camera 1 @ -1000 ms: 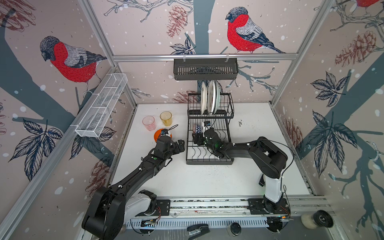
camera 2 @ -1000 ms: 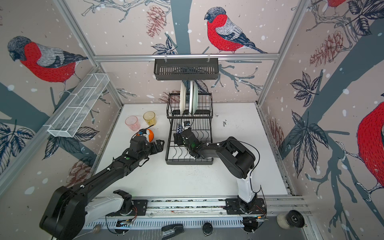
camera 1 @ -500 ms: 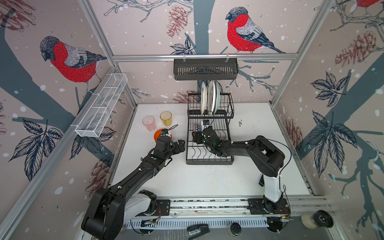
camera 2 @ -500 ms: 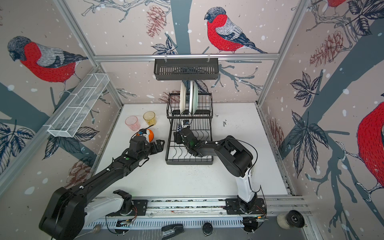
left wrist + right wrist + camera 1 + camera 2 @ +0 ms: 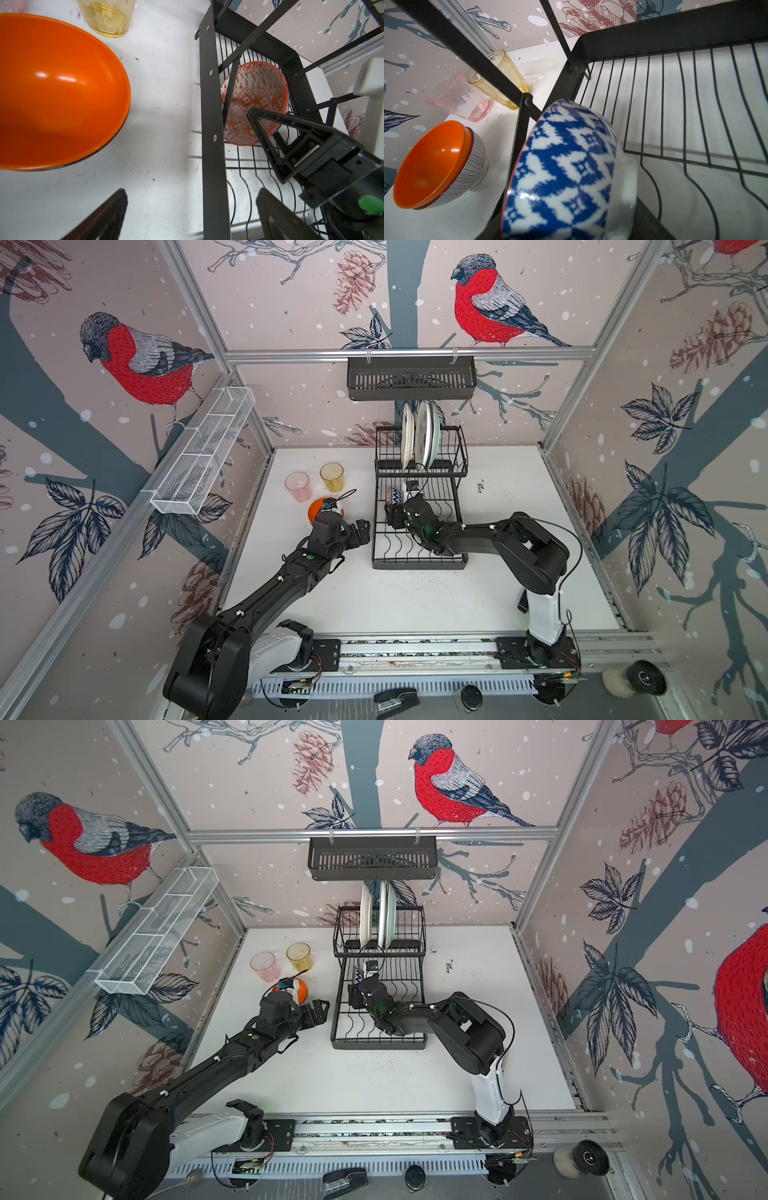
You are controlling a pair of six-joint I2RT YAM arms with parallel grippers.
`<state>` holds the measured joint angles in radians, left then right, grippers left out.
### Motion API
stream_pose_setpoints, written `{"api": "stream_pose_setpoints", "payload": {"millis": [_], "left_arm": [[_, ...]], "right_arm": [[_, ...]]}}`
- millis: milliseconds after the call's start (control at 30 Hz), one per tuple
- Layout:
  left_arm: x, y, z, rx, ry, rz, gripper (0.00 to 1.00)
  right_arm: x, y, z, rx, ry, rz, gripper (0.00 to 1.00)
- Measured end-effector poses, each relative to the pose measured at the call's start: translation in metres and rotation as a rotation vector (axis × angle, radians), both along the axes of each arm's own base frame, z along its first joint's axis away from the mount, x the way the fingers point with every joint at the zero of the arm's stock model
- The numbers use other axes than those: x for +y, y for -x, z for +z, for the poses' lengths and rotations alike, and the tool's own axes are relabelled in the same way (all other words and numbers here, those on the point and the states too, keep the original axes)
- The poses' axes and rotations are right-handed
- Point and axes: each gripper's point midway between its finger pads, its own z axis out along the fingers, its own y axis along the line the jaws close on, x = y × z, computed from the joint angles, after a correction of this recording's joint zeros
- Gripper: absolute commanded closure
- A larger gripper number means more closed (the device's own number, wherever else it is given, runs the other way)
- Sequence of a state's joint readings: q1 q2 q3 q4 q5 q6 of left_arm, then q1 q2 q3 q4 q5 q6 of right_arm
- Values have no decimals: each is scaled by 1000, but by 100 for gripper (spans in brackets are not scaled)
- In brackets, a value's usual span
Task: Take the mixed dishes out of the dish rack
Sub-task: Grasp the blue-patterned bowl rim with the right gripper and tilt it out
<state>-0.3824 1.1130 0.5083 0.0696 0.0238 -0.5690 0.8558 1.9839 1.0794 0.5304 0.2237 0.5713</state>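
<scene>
On rack tray (image 5: 417,565), patterned bowl (image 5: 393,495), plates (image 5: 423,435) above, left pincer (image 5: 362,532) spread, right pincer (image 5: 392,513) unclear.

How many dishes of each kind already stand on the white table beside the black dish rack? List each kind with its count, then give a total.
Tumblers: 2, a pink tumbler and an amber tumbler
Bowls: 2, an orange bowl that seems to be nested in a striped bowl
Total: 4

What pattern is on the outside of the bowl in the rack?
Blue and white zigzag-diamond print on the bowl, clearest in the right wrist view.
</scene>
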Motion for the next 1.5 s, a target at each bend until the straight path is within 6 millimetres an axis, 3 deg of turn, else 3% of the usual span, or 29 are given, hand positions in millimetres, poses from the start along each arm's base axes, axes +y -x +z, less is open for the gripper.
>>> {"api": "stream_pose_setpoints", "payload": {"millis": [767,1233,1500], "left_arm": [[-1,-3,-8,17,-7,0,3],[-4,-3,-11,22,-14,-21,3],[-14,-2,0,4,32,-69,3]], "right_arm": [[-15,13,16,-77,138,-71,47],[-32,33,36,-68,83,-64,50],[-45,52,54,-35,-10,-30,50]]}}
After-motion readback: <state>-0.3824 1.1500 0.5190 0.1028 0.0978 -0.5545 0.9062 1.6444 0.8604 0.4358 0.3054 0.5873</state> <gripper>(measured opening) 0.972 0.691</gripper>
